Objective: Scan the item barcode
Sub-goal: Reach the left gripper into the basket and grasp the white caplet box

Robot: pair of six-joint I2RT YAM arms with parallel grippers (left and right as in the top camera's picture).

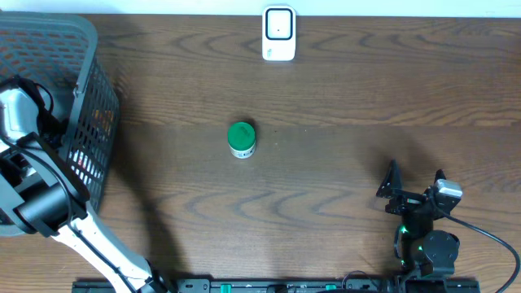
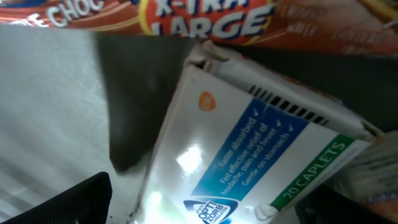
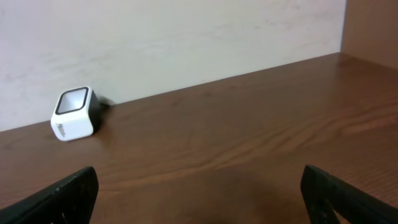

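**Left gripper spread wide over a caplet box in the basket**

The left gripper [image 2: 205, 214] has its jaws spread wide. One dark finger [image 2: 68, 202] shows at the near-left corner of the left wrist view, and the other sits at the near-right corner. Beyond and between them lies a white caplet box [image 2: 249, 155] with a blue band and a green stripe, tilted, its flap end pointing far. A strip of grey separates the left finger from the box edge. The right finger overlaps the box's corner in the view, and I cannot tell whether it touches. The jaws are not closed on the box. An orange snack packet [image 2: 205, 18] with big white lettering lies just beyond the box.

In the overhead view the left arm [image 1: 49, 203] reaches into a grey mesh basket [image 1: 98, 106] at the left side of the table [image 1: 342, 106]. The gripper and the box are hidden there.

The right gripper [image 1: 415, 185] is at the near right of the table, jaws wide and empty. The white scanner [image 1: 278, 32] stands at the far edge near the middle, well apart from both grippers. The right wrist view shows it at far left against a pale wall [image 3: 186, 37].

A green-lidded jar [image 1: 241, 139] stands upright alone mid-table, between the scanner and the near edge.
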